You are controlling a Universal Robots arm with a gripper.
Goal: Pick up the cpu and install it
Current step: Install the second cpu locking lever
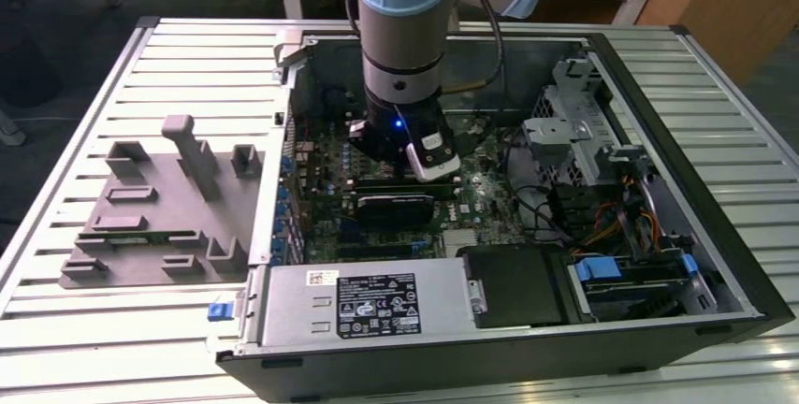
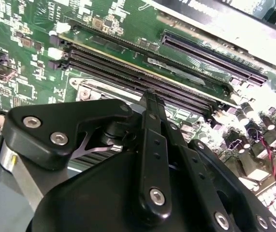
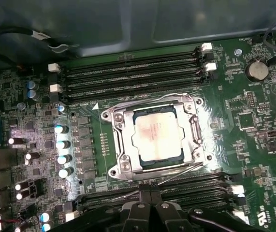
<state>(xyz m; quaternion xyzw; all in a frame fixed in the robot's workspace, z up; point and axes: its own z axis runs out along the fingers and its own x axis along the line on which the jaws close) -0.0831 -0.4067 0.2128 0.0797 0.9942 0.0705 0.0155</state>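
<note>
The cpu (image 3: 156, 134), a flat square chip with a shiny silver top, lies flat inside the metal frame of the socket (image 3: 120, 145) on the green motherboard (image 3: 234, 106). My gripper (image 3: 146, 194) hovers just off one side of the socket, over the memory slots (image 3: 191, 186). Its two black fingers are pressed together with nothing between them, and it is apart from the chip. In the second wrist view the gripper (image 2: 150, 96) shows from behind, its linkage covering the socket. In the exterior view the arm (image 1: 399, 67) reaches down into the open computer case (image 1: 699, 226).
A grey fixture tray (image 1: 156, 208) lies on the slatted table at the exterior view's left. Inside the case are a power supply (image 1: 362, 301), a black block (image 1: 397, 208) under the wrist, drive cages and loose cables (image 1: 612, 217). More memory slots (image 3: 128, 72) flank the socket.
</note>
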